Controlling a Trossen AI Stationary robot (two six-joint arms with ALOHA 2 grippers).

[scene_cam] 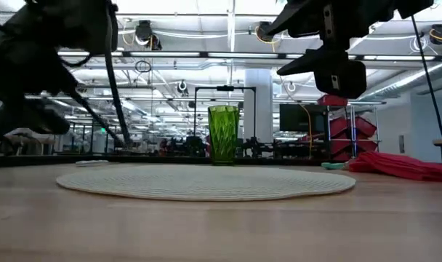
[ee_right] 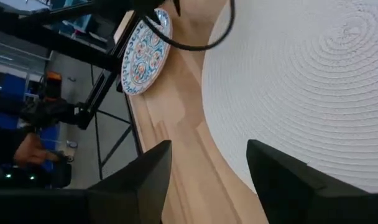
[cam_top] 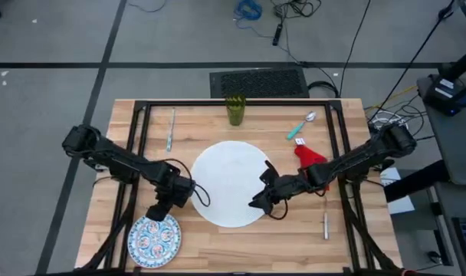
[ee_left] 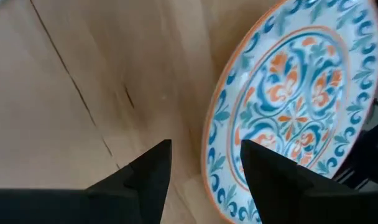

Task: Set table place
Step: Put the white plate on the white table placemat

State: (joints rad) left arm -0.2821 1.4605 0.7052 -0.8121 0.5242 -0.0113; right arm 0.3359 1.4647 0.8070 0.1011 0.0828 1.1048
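The table [cam_top: 210,238] carries a large white round mat [cam_top: 231,184] at its middle; the low view shows it flat and woven, more a placemat than a plate. The patterned plate [cam_top: 154,240], blue and orange-red on white, lies at the near left corner, close to the table's front edge and apart from the mat.

The left gripper [cam_top: 158,212] hangs just above the plate's far rim, between plate and mat. In the left wrist view its two dark fingers [ee_left: 148,177] stand apart, with the plate's edge showing in the gap and nothing held between them.

The right gripper [cam_top: 257,202] sits over the mat's right side, near its rim. Its fingers [ee_right: 145,180] are also spread, with bare wood and the mat's edge between them and nothing gripped.

A green tumbler [cam_top: 235,110] stands upright at the middle of the far edge, well clear of both arms. A teal-handled utensil [cam_top: 170,130] lies near the far left part of the table, and a teal-handled spoon [cam_top: 301,126] lies towards the far right. A red napkin [cam_top: 310,156] is bunched just right of the mat, partly under the right arm. A small silver piece of cutlery [cam_top: 325,225] lies near the front right.
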